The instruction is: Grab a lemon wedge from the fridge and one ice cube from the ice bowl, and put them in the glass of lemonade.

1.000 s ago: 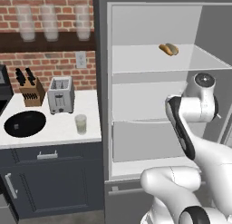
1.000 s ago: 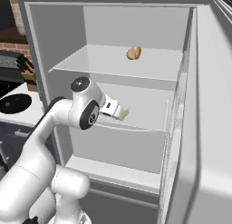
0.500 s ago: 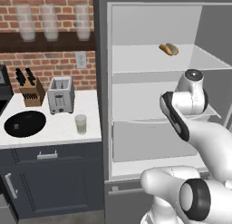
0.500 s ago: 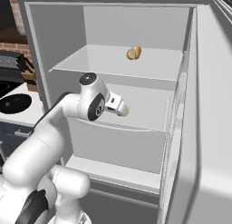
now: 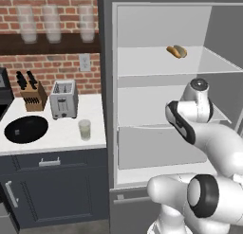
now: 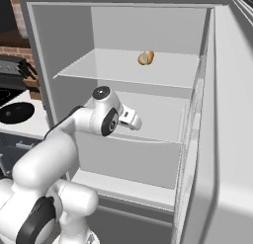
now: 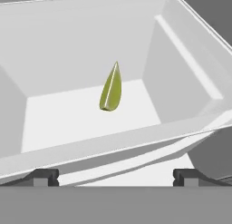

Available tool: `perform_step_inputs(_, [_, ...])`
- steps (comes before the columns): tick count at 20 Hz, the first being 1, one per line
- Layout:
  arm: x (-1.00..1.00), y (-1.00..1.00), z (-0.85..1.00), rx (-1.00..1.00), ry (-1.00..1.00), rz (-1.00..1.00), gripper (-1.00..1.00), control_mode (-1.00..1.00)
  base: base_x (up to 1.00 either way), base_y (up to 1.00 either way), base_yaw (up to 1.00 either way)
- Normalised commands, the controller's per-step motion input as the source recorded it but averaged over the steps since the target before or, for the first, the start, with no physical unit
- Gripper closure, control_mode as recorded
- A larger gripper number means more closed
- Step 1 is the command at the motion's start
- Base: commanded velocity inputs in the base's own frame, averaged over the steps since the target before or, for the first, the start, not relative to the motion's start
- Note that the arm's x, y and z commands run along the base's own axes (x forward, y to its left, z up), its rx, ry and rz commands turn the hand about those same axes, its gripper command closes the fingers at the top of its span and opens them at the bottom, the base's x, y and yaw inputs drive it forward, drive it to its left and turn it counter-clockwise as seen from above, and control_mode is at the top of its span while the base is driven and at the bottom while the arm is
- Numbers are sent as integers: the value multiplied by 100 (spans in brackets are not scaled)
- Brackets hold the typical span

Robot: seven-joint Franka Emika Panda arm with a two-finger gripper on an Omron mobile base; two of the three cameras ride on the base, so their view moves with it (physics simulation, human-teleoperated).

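1. Bowl (image 5: 25,129) and glass (image 5: 84,130) wait on the counter, left of the fridge (image 5: 108,62).
2. Wedge (image 7: 111,88) sits on the middle shelf, dead ahead.
3. Gripper (image 7: 116,177) is spread wide, empty. I'd ease in, straddle the wedge, then squeeze gently.

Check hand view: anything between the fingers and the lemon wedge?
Bare white shelf floor lies between the open fingers and the lemon wedge.

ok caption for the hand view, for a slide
Open fingers face the lemon wedge lying on a white fridge shelf.
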Motion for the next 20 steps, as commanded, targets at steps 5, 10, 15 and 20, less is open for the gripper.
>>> perform_step_inputs(5, [22,-6,-8,0,0,0,-100,-100,0,0,0])
perform_step_inputs(10, [29,-14,-2,0,0,0,-100,-100,0,0,0])
perform_step_inputs(15, [16,-10,-7,0,-1,0,-100,-100,0,0,0])
perform_step_inputs(20, [23,0,-13,0,0,0,-100,-100,0,0,0])
